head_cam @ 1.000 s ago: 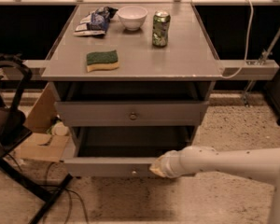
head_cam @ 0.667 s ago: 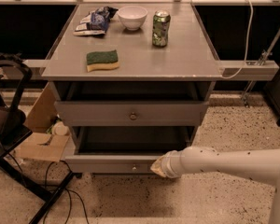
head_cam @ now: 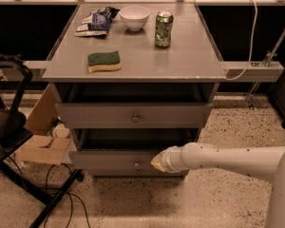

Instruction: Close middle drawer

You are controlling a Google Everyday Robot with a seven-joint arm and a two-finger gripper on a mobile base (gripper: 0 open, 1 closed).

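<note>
The middle drawer (head_cam: 114, 159) is a low grey front with a tiny central knob (head_cam: 137, 164). It stands out a little from the cabinet, with a dark gap above it. My gripper (head_cam: 157, 161) is at the end of the white arm that reaches in from the right. Its tip is against the drawer front, just right of the knob. The taller top drawer (head_cam: 133, 115), with a bigger round knob, sits above and also stands slightly out.
On the grey cabinet top (head_cam: 180, 56) lie a green and yellow sponge (head_cam: 104, 61), a white bowl (head_cam: 134, 17), a green can (head_cam: 164, 29) and a snack bag (head_cam: 95, 23). A black chair (head_cam: 4, 127), a cardboard box (head_cam: 42, 144) and floor cables (head_cam: 57, 189) are at the left.
The middle drawer has slid back into the cabinet and shows less of its tray. My gripper has moved with it, left and toward the cabinet.
</note>
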